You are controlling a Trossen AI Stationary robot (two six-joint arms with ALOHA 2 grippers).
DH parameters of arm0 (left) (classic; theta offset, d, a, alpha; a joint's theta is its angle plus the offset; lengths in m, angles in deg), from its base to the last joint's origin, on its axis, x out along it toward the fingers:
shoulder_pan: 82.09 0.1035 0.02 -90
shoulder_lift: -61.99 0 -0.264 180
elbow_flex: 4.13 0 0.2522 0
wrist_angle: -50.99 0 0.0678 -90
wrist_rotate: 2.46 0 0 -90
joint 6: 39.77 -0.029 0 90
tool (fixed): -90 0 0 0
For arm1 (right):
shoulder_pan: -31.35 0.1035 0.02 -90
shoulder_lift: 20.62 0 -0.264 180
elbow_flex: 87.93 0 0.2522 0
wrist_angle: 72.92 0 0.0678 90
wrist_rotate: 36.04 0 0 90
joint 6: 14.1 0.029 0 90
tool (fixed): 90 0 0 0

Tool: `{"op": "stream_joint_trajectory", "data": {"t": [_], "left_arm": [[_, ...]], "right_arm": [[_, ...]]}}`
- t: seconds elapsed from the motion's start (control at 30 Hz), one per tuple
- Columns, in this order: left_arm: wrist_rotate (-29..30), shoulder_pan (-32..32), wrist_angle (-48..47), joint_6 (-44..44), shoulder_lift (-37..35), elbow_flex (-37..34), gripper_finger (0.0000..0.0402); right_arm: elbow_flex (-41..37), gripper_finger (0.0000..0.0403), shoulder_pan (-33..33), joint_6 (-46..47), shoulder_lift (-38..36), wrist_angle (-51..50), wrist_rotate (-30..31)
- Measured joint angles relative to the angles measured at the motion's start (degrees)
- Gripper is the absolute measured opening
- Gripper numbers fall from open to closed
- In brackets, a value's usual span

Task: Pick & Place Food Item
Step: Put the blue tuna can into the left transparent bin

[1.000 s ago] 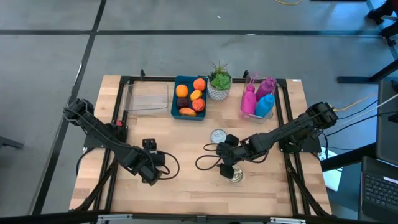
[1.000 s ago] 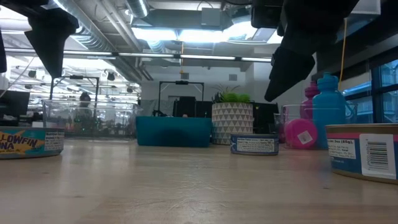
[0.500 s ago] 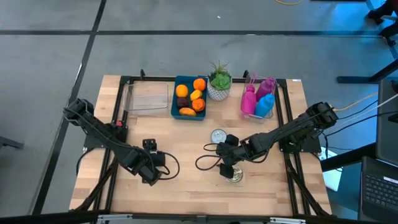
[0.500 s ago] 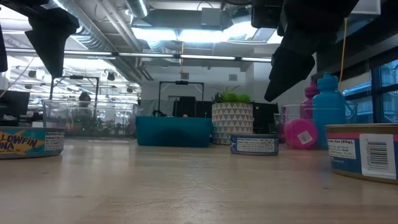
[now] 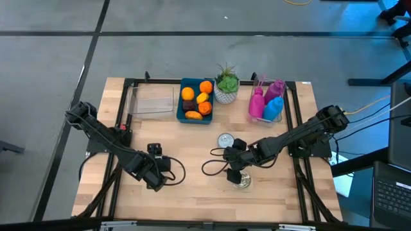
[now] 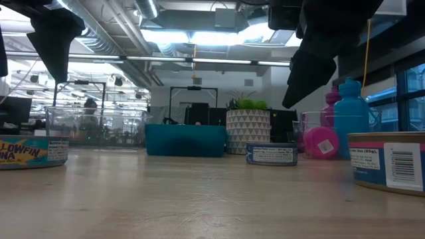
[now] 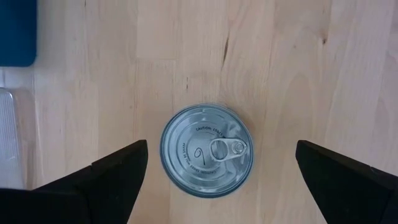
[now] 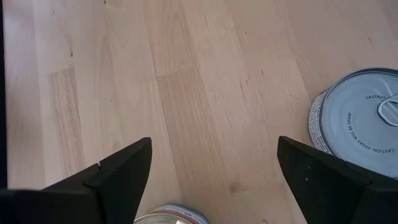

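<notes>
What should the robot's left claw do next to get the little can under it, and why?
Probably lower straight down. In the left wrist view the left claw is open, with the can lying lid-up on the wooden table right between its fingers, not touched yet. It looks lined up already, so dropping down around the can before closing seems the sensible next little move.

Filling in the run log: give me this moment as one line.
left gripper: jaws open, over tuna can | right gripper: jaws open, above table near second can | nothing held
</notes>
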Motion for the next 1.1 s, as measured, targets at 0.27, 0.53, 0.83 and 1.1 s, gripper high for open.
{"op": "stream_joint_trajectory", "data": {"t": [0.27,0.53,0.83,1.1], "left_arm": [[0.02,0.0,0.03,0.02,0.0,0.02,0.04],[1.42,0.02,0.04,0.14,0.0,0.02,0.04],[1.42,-1.2,0.96,1.26,0.0,0.02,0.04],[1.44,-1.18,1.92,1.22,0.0,0.02,0.04]], "right_arm": [[0.0,0.0341,0.0,0.0,0.0,0.0,-0.01],[0.0,0.0341,0.0,-0.02,0.0,0.0,0.0],[0.0,0.0341,0.0,-0.02,0.0,0.0,-0.02],[0.01,0.0341,0.0,-0.02,0.0,0.0,-0.02]]}}
